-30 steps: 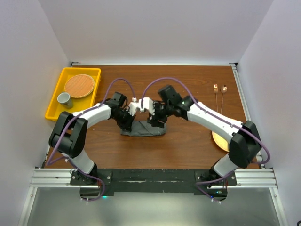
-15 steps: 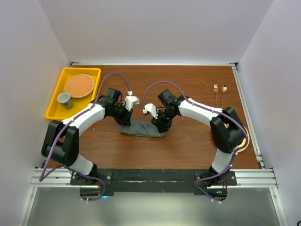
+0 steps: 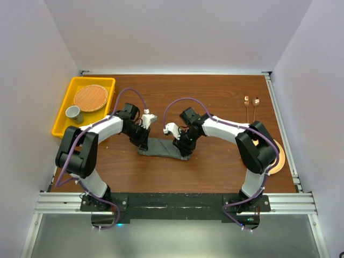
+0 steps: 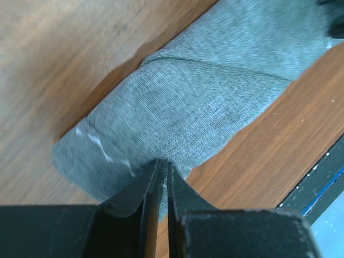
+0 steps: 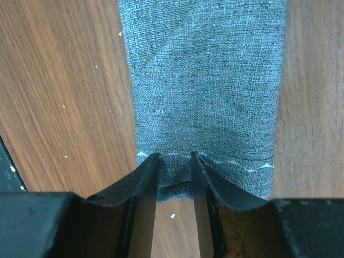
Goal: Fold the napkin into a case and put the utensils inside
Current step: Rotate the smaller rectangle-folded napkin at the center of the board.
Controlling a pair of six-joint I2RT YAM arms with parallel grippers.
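The dark grey napkin lies mid-table, folded into a long narrow strip. My left gripper is at the strip's left end. In the left wrist view its jaws are almost together, pinching cloth at the edge. My right gripper is at the right end. Its jaws stand a finger's width apart over the hemmed end, with cloth between them. Two copper-coloured utensils lie side by side at the far right, apart from both grippers.
A yellow tray at the back left holds a round woven mat and a small grey cup. An orange plate shows partly behind my right arm's elbow near the right edge.
The right gripper came down to the right end of the cloth, while the left gripper stayed at the left end. The right jaws narrowed onto the cloth. The strip is about as long as before.
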